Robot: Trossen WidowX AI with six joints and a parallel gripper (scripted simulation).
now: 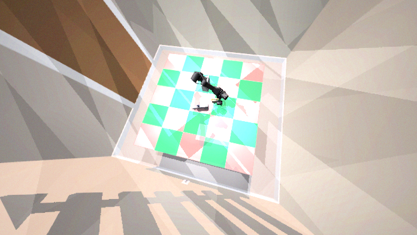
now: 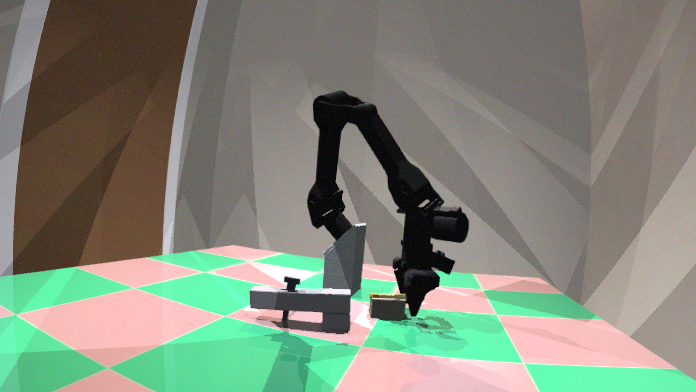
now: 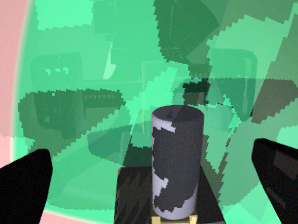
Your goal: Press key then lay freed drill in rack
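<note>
My gripper (image 3: pixel 154 156) (image 2: pixel 415 304) (image 1: pixel 220 102) is open, with one finger on each side of the drill and not touching it. In the exterior view the rack (image 2: pixel 387 307) is a small dark box with a yellow top just left of the fingertips. The grey fixture (image 2: pixel 300 299) (image 1: pixel 201 107) with its black key (image 2: pixel 291 284) lies further left.
A tall grey wedge (image 2: pixel 346 260) stands behind the fixture, near the arm's base. The checkered green, pink and white floor (image 2: pixel 450 345) is bounded by a low white wall (image 1: pixel 281 126).
</note>
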